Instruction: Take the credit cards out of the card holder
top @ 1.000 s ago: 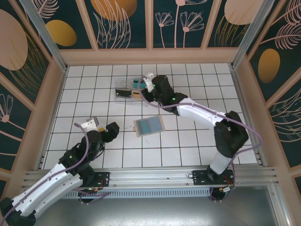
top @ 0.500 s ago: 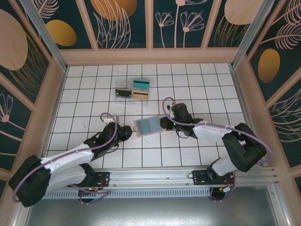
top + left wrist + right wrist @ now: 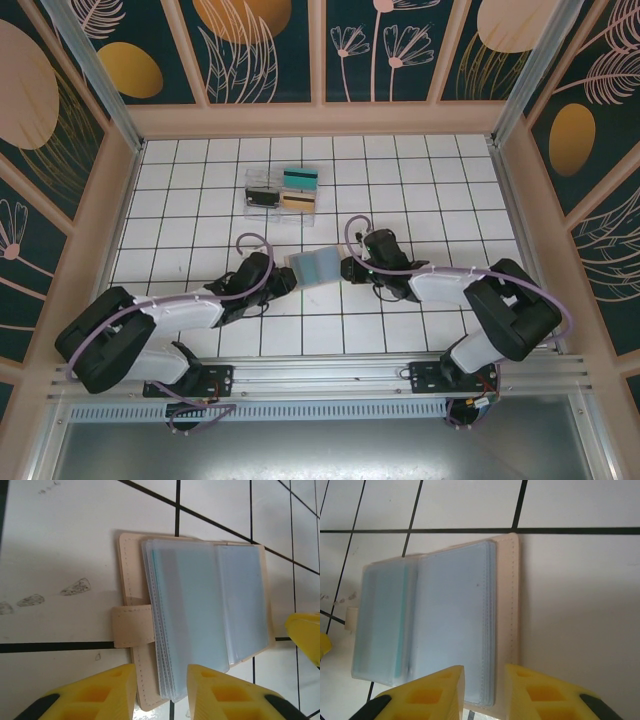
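Note:
The card holder [image 3: 316, 266] lies open on the white tiles, tan rim up, with grey-blue clear pockets [image 3: 200, 610]. A thin teal edge [image 3: 401, 625] shows inside one pocket. My left gripper [image 3: 285, 283] is low at the holder's left end. Its yellow fingers [image 3: 107, 690] stand a narrow gap apart over the strap-side rim [image 3: 130, 645], the left gripper [image 3: 160, 672] clamping nothing. My right gripper [image 3: 347, 268] is at the opposite end. There the right gripper [image 3: 484, 672] is equally narrow over the tan rim [image 3: 512, 605]. Teal [image 3: 300, 178], black [image 3: 263, 196] and tan-gold [image 3: 296, 201] credit cards lie in a tray.
The clear compartment tray [image 3: 282, 190] sits a few tiles behind the holder. Wooden walls and metal posts ring the tiled floor. Small smudges [image 3: 75, 586] mark the tile left of the holder. The other arm's yellow finger [image 3: 306, 635] shows at the frame edge.
The right arm left the tray and came down to the holder's right end. The left arm stretched forward to its left end. Both pairs of jaws have narrowed.

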Controlling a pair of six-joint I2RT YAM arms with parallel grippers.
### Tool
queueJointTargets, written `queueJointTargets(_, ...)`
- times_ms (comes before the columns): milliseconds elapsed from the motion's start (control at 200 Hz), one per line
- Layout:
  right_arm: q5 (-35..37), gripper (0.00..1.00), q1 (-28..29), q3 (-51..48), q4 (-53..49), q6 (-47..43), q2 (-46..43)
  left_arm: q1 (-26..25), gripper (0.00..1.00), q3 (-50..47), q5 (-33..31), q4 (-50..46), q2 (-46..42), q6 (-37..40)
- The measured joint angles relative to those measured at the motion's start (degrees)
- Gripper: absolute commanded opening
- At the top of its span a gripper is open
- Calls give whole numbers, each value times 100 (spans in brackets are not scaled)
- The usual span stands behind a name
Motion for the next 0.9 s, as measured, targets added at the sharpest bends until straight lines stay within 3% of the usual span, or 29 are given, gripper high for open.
queueJointTargets(380,0,27,66,-66,111,20,17,-26,25,197,122,111,442,-7)
queueJointTargets(901,-2,27,129,-72,122,101,90,-31,25,291,205,195,723,-4)
